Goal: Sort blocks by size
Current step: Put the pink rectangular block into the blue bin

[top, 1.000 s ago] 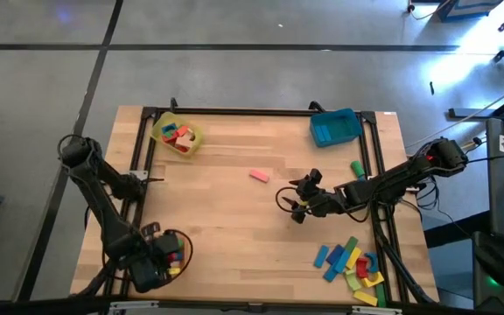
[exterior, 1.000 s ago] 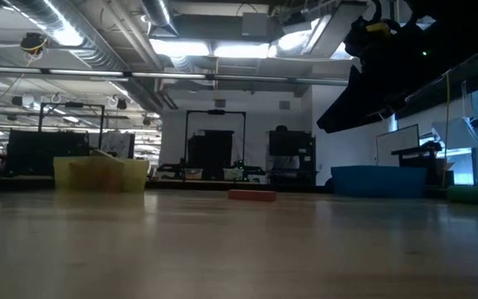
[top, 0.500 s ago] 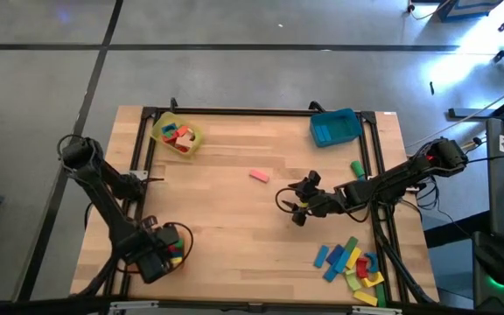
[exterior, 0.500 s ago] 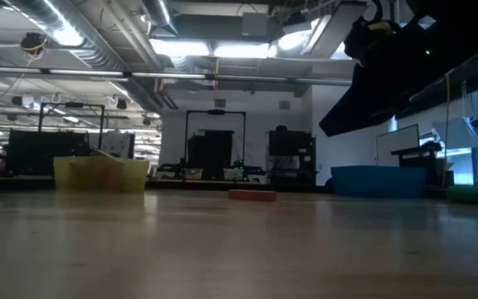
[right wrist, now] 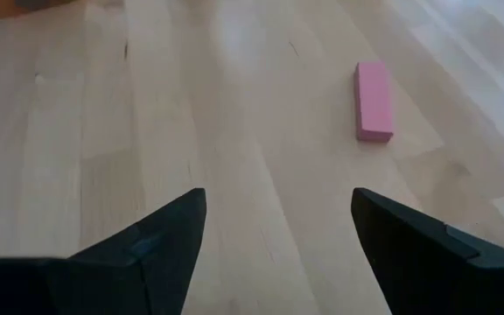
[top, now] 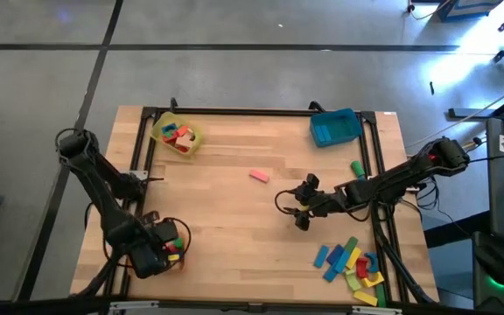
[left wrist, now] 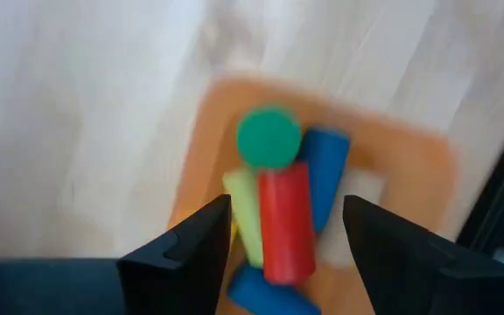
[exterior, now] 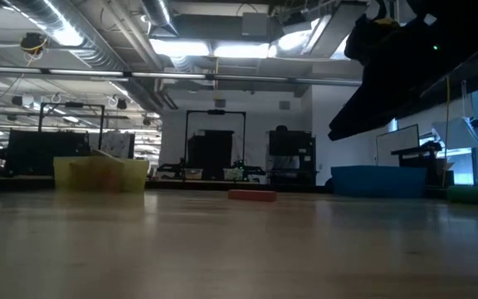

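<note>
My left gripper point(top: 157, 251) is open at the table's near left, over an orange tray point(left wrist: 409, 157). The tray holds a green cylinder point(left wrist: 269, 136), a red cylinder point(left wrist: 285, 219), a blue block point(left wrist: 324, 166) and a yellow-green block point(left wrist: 243, 210). The gripper's fingers stand on either side of the red cylinder; I cannot tell that they touch it. My right gripper point(top: 291, 212) is open and empty above the table's middle. A pink bar point(top: 259, 175) lies flat on the wood beyond it, also in the right wrist view point(right wrist: 374, 101). Several blocks point(top: 350, 262) lie in a pile near right.
A yellow tray point(top: 159, 131) with several blocks stands at the far left, and a blue tray point(top: 335, 127) stands at the far right. A green block point(top: 357, 168) lies by the right frame rail. Bare wood lies between the two grippers.
My left gripper has shifted a little toward the table's far edge over the orange tray. My right arm has drawn slightly toward the near edge. The blocks on the table have stayed where they were.
</note>
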